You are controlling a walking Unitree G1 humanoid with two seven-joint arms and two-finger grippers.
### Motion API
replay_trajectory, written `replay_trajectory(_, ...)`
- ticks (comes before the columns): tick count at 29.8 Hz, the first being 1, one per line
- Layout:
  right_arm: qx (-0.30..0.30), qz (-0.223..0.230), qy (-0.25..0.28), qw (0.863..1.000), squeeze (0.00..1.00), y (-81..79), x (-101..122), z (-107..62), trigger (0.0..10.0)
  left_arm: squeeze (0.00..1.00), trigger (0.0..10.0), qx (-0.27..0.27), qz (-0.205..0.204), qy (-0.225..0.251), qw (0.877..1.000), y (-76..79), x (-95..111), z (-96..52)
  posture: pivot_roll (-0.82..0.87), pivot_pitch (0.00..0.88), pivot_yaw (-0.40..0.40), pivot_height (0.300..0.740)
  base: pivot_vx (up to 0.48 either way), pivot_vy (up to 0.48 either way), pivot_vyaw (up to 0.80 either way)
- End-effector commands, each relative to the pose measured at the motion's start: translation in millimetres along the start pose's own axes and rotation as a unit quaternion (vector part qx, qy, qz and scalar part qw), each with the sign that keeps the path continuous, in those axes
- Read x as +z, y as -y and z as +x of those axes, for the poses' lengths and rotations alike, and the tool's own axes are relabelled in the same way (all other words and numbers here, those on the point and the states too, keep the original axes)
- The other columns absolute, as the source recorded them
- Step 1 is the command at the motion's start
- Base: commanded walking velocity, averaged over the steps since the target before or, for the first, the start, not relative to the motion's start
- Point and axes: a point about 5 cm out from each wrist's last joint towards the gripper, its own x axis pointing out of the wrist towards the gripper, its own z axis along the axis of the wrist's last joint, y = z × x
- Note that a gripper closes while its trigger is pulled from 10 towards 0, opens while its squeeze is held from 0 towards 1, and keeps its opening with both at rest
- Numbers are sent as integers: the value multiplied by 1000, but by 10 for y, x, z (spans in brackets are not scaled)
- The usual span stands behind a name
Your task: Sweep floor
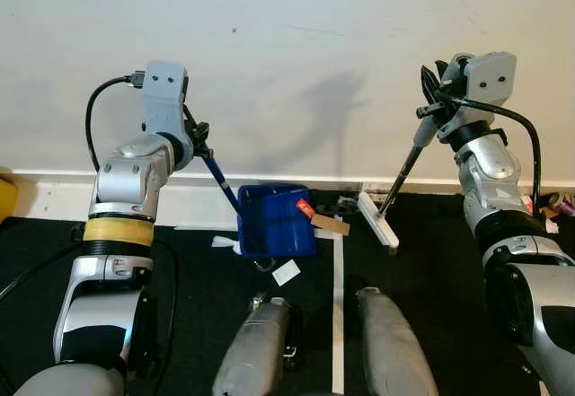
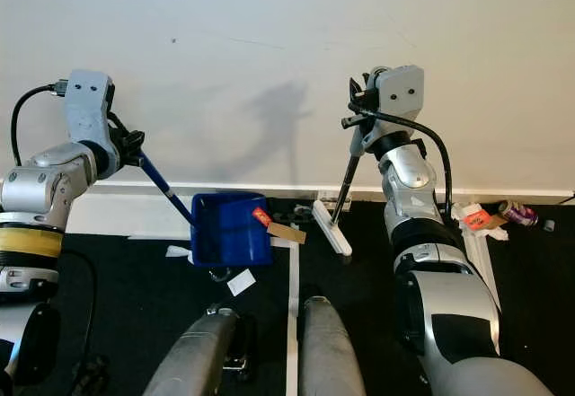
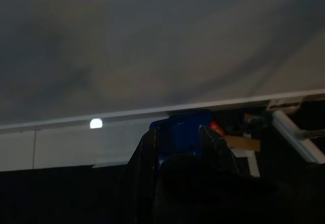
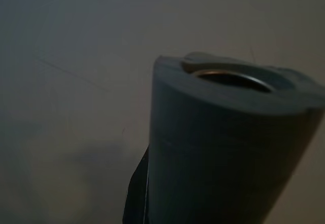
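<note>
The left gripper (image 1: 199,136) is closed around the thin blue handle of the dustpan (image 1: 276,220), and the right gripper (image 1: 433,100) clamps the grey handle top of the broom (image 1: 393,189). Both are raised before a white wall (image 1: 287,46). Paper scraps (image 1: 287,273) lie on the black floor (image 1: 198,279) beside a white tape line (image 1: 339,306); crumpled litter (image 2: 485,219) sits further right. The boxy plastic dustpan rests at the baseboard with red and brown scraps at its right edge; the broom's flat white head touches the floor just beside it.
</note>
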Motion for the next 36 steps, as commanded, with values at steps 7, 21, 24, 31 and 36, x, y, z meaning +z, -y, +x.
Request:
replay_trajectory(7, -9, 6, 17, 1000, 0, 40, 47, 8, 10000, 0, 10000, -15, 9, -15, 1000, 237, -255, 106, 51, 148, 51, 740, 0, 0, 0)
replay_trajectory(21, -17, 7, 17, 1000, 0, 78, 37, -18, 10000, 0, 10000, -30, 33, -8, 999, 414, -287, 237, 39, 154, 58, 740, 135, -78, 0)
replay_trajectory(24, -17, 8, 17, 1000, 0, 74, 34, -20, 10000, 0, 10000, -23, 34, -11, 999, 402, -299, 250, 39, 154, 58, 740, 416, -162, 0)
replay_trajectory(31, -19, 8, 16, 1000, 0, 86, 31, -25, 10000, 0, 10000, -20, 35, -11, 999, 383, -316, 272, 39, 154, 58, 740, 425, 0, 0)
replay_trajectory(36, -19, 8, 15, 1000, 0, 82, 30, -23, 10000, 0, 10000, -15, 38, -16, 999, 365, -335, 274, 39, 155, 56, 740, 419, 0, 0)
